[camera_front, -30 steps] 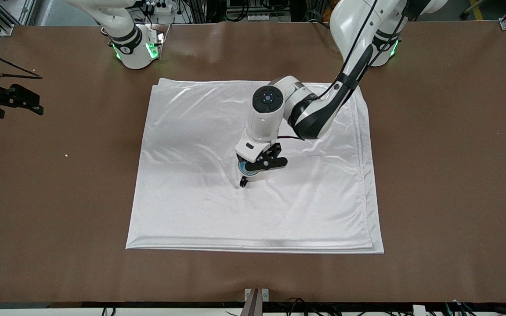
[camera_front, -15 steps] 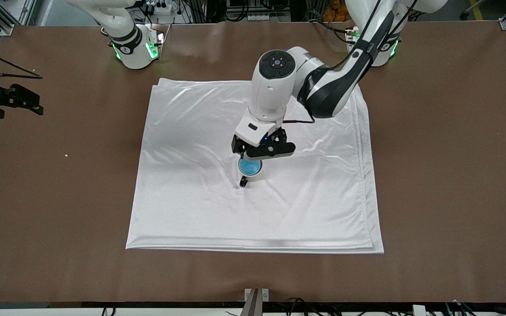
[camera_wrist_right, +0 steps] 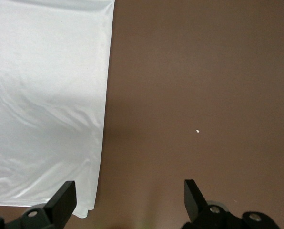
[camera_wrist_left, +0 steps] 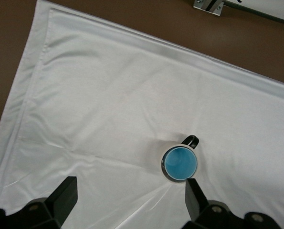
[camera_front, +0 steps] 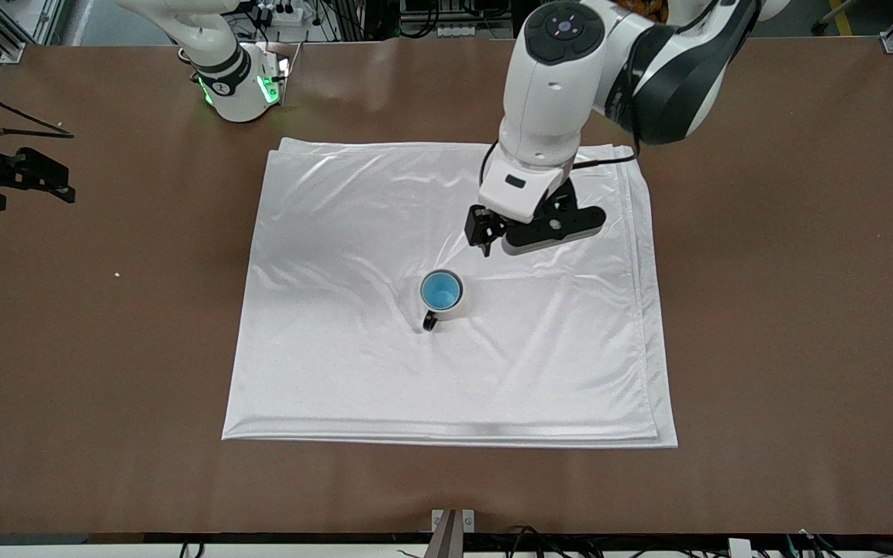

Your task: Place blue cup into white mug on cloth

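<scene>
On your brown worktop [camera_front: 764, 310] lies one cloth [camera_front: 338, 372], carrying one white mug [camera_front: 453, 308] with one blue cup [camera_front: 440, 291] nested inside. Your left gripper [camera_front: 493, 242] hangs over the cloth, jaws wide apart, empty; the right gripper [camera_wrist_right: 127, 202] waits likewise beside the cloth's edge.

Left gripper lifted off and opened
Left gripper [camera_front: 493, 242] raised toward frame upper right; blue cup [camera_front: 441, 291] left uncovered inside white mug [camera_front: 446, 308].

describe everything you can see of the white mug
The white mug is a small, glossy, ceramic-looking mug with a black loop handle turned toward the front camera. It stands upright near the middle of the cloth, with the blue cup nested inside it. No gripper touches it.
</scene>
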Motion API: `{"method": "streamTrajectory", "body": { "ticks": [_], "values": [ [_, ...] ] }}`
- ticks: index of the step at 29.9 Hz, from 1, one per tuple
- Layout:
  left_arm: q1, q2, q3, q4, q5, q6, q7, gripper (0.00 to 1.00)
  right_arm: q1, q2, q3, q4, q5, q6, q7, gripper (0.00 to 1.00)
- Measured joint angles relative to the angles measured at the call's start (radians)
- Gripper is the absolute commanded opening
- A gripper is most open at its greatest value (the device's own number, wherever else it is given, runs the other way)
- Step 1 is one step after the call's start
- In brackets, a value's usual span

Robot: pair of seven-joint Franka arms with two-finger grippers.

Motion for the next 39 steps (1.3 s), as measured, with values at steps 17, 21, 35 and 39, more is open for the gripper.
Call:
{"method": "streamTrajectory", "body": {
  "ticks": [17, 21, 35, 39],
  "values": [
    [0.146, -0.149, 0.001, -0.001, 0.0, -0.18, 0.181, 1.0, 0.0, 0.0, -0.001, 0.027, -0.003, 0.001, -0.012, 1.0],
    [0.209, -0.171, 0.002, -0.001, -0.001, -0.209, 0.306, 1.0, 0.0, 0.0, -0.001, 0.027, -0.003, 0.001, -0.014, 1.0],
    [0.425, -0.213, 0.002, -0.001, -0.071, -0.244, 0.651, 1.0, 0.0, 0.0, -0.002, 0.027, -0.003, 0.001, -0.015, 1.0],
    [0.465, -0.213, 0.002, -0.003, -0.073, -0.244, 0.692, 1.0, 0.0, 0.0, -0.002, 0.027, -0.003, 0.001, -0.015, 1.0]
  ]
}}
